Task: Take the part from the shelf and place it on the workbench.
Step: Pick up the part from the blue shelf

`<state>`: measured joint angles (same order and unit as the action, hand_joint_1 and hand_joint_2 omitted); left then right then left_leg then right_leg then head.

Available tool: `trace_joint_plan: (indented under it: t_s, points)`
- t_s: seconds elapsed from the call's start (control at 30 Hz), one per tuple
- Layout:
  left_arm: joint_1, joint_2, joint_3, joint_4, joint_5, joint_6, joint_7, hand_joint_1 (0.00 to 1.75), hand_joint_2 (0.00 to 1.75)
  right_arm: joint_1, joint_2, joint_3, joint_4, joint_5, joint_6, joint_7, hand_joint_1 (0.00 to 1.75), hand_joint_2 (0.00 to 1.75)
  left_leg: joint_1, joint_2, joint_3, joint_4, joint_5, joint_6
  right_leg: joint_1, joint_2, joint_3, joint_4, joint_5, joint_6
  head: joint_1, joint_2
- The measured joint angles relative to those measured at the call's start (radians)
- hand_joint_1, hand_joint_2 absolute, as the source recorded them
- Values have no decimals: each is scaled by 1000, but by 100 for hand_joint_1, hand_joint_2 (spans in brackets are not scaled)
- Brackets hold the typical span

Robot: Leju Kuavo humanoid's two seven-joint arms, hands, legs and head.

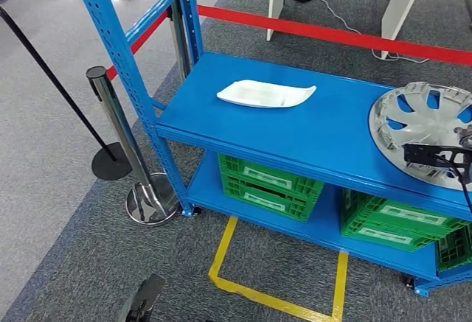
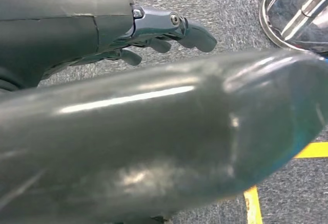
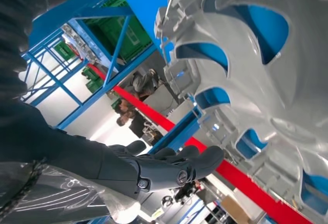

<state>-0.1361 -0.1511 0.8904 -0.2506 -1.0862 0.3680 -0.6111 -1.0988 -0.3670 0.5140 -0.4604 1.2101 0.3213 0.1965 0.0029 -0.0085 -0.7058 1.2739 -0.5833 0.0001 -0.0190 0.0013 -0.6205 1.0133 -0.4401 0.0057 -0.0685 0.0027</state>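
Observation:
A silver wheel cover [image 1: 425, 123] lies flat at the right end of the blue shelf's top deck [image 1: 334, 127]. In the right wrist view the wheel cover [image 3: 263, 65] is close up, its spokes and blue gaps plain to see. My right hand [image 3: 166, 167] is beside it with fingers stretched out and apart, holding nothing; I cannot tell whether it touches the rim. That arm's black wrist camera [image 1: 428, 154] sits over the cover's near rim. My left hand [image 2: 170, 29] hangs above the grey carpet, fingers loosely extended and empty.
A white curved panel [image 1: 266, 93] lies toward the left end of the deck. Green crates [image 1: 267, 187] [image 1: 398, 222] fill the lower shelf. A chrome stanchion [image 1: 119, 127] with a red belt [image 1: 334, 36] stands left of the blue upright [image 1: 119, 57]. Yellow tape [image 1: 278, 300] marks the floor in front.

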Motion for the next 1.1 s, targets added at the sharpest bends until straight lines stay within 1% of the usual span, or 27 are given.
trace_joint_plan:
  t_s: [0.03,0.07,0.1,0.13,0.17,0.2,0.23,0.3,0.37,0.4,0.43,0.5,0.53,0.57,0.6,0.63,0.67,0.7,0.73,0.83,0.87,0.9,0.93,1.0,1.03,1.07,1.1]
  points:
    - [1,0,0,0,0,0,0,0,0,0,0,1,5,0,0,0,0,175,1,0,-21,32,-1,-2,0,0,2,0,-2,-1,0,0]
    - [1,0,0,0,0,0,0,0,0,0,0,2,10,-1,0,0,0,175,1,1,-25,28,17,-2,0,1,5,1,-4,0,0,0]
    - [1,0,-1,0,-1,-1,0,0,0,1,0,2,14,-1,-1,1,0,175,1,1,-11,-14,52,0,0,2,9,1,-7,1,0,0]
    - [1,0,-1,0,-2,-1,0,0,0,1,0,3,17,-2,-2,1,0,175,1,1,16,-81,94,4,0,3,13,1,-9,2,0,0]
    - [1,0,-1,0,-2,-2,0,0,0,0,0,4,20,-2,-5,2,0,175,-1,1,44,-145,124,8,2,3,14,1,-11,5,0,0]
    - [0,0,-2,0,-2,-2,0,0,0,0,-1,5,24,-3,-7,2,0,175,-3,1,66,-199,141,13,3,4,14,2,-12,8,0,0]
    - [-1,0,-2,0,-2,-3,1,0,0,2,-1,6,29,-4,-10,2,0,175,-5,0,77,-227,145,17,4,4,12,2,-12,12,1,0]
    - [-2,0,-3,0,-3,-4,2,0,0,8,-3,8,36,-6,-12,1,0,175,-6,-1,82,-241,138,26,5,4,10,-2,-10,23,1,0]
    - [-3,-1,-5,0,-3,-4,2,0,0,15,-6,11,40,-6,-12,0,0,175,-2,-1,88,-249,143,36,3,2,2,7,-21,33,2,0]
    - [-5,-2,-5,0,-3,-4,3,0,0,17,-8,12,43,-6,-11,-2,0,175,0,0,91,-254,145,42,3,2,-12,36,-39,37,3,0]
    - [-6,-4,-6,0,-3,-4,3,0,0,20,-9,13,46,-6,-11,-3,0,175,1,0,93,-258,147,45,2,2,-38,87,-65,41,4,0]
    - [-7,-8,-6,0,-4,-3,6,0,0,33,-10,14,54,-6,-13,-5,0,175,1,0,93,-257,146,49,2,2,-106,222,-119,47,5,0]
    - [-7,-9,-6,0,-5,-2,7,0,0,43,-10,15,57,-6,-15,-5,0,175,1,0,94,-257,146,50,1,2,-132,267,-128,49,5,0]
    - [-7,-11,-6,0,-5,-2,7,0,0,53,-10,16,60,-6,-17,-5,0,175,1,-1,94,-256,145,49,0,1,-141,277,-119,50,5,0]
    - [-7,-12,-6,0,-6,-2,8,0,0,60,-10,18,62,-6,-19,-5,0,175,1,-1,95,-255,144,49,-2,1,-130,244,-91,51,5,0]
    - [-8,-14,-7,0,-7,-2,8,0,0,64,-10,19,63,-6,-20,-5,0,175,2,-1,95,-254,142,46,-3,-1,-101,179,-53,51,5,0]
    - [-8,-15,-8,0,-8,-1,9,0,0,66,-10,20,65,-6,-23,-5,0,175,0,-1,96,-252,139,42,-4,-2,-66,108,-24,52,5,0]
    - [-9,-15,-9,0,-10,-1,9,0,0,67,-11,21,65,-7,-27,-5,0,175,-2,-2,95,-249,136,37,-3,-1,-35,49,-5,49,5,0]
    - [-9,-16,-11,0,-12,-1,10,0,0,70,-11,21,66,-8,-31,-5,0,175,-4,-2,94,-247,135,33,-2,-1,-14,13,3,45,4,0]
    - [-10,-17,-16,0,-13,-1,13,0,0,92,-11,23,71,-13,-43,-6,0,175,-4,-2,94,-246,133,21,1,1,-4,2,1,26,4,0]
    - [-10,-17,-18,0,-14,-1,14,0,0,100,-11,23,72,-14,-49,-6,0,175,-3,-1,91,-236,124,16,1,1,-2,2,1,19,3,0]
    - [-11,-18,-20,0,-14,0,14,0,0,106,-11,24,73,-15,-54,-6,0,175,-2,0,81,-210,106,11,-1,0,-1,1,0,13,2,0]
    - [-11,-18,-22,0,-14,0,14,0,0,110,-11,24,74,-15,-58,-6,0,175,-1,1,61,-163,80,6,-2,0,1,0,0,8,0,0]
    - [-12,-20,-24,0,-14,0,14,0,0,118,-10,25,76,-16,-64,-6,0,175,0,2,0,-29,21,2,0,0,4,1,-2,3,-1,0]
    - [-11,-21,-24,0,-14,0,14,0,0,123,-10,25,77,-17,-67,-6,0,175,0,2,-26,24,5,2,1,0,4,1,-3,2,-1,0]
    - [-11,-21,-24,0,-14,0,14,0,0,127,-10,25,78,-18,-72,-6,0,175,0,2,-37,45,8,4,3,0,6,1,-3,1,-1,0]
    - [-10,-22,-24,0,-15,0,14,0,0,131,-10,24,78,-21,-78,-6,0,175,-1,2,-29,26,28,8,4,1,7,1,-4,0,-1,0]
